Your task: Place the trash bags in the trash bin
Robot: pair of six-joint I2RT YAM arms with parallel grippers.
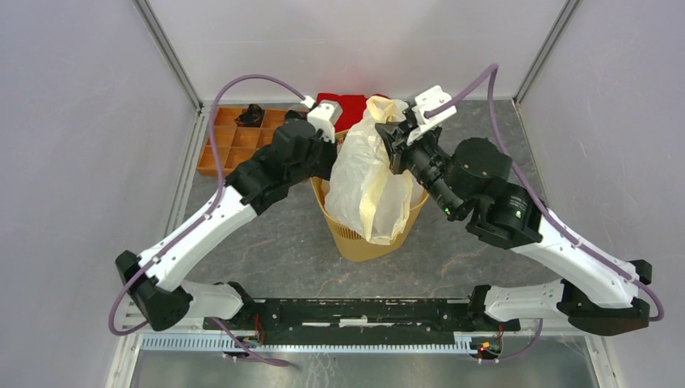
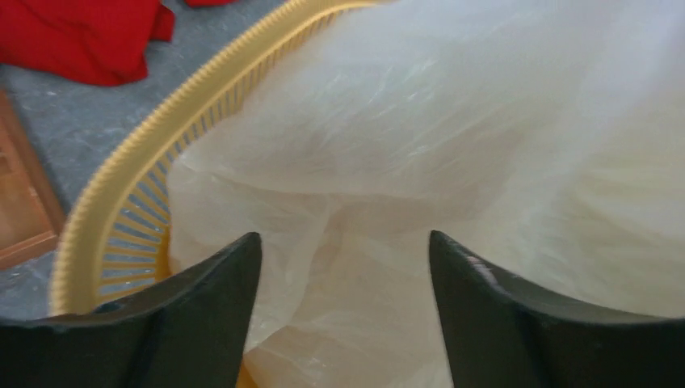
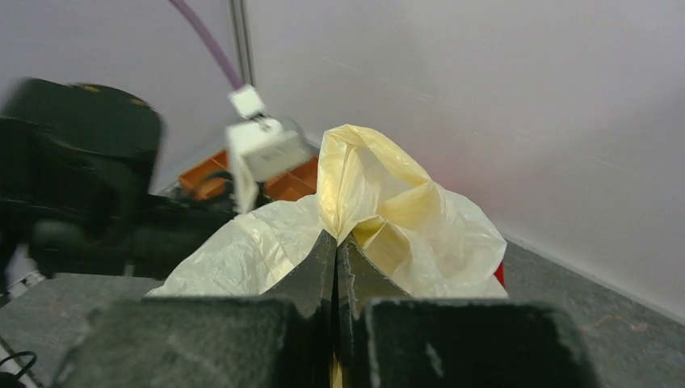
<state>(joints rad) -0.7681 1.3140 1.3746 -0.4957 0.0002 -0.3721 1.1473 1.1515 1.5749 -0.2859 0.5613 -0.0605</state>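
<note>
Stuffing step: right gripper (image 3: pixel 335 241) clamps the trash bag (image 1: pixel 363 178) above the trash bin (image 1: pixel 355 242); left gripper (image 2: pixel 343 246), jaws apart at 11 o'clock, should push down.

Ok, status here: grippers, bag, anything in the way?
Right gripper: jaws shut on top of trash bag. Left gripper: jaws open, at the bag over trash bin. Bag part in, bulk above rim. Nothing blocking.

White arm links (image 1: pixel 202 226), black joints (image 1: pixel 283 158); purple cables (image 1: pixel 250 78); white wrist cameras (image 1: pixel 325 119); left hand (image 2: pixel 343 250) fingers (image 2: pixel 202 315) black, wedge-shaped.
</note>
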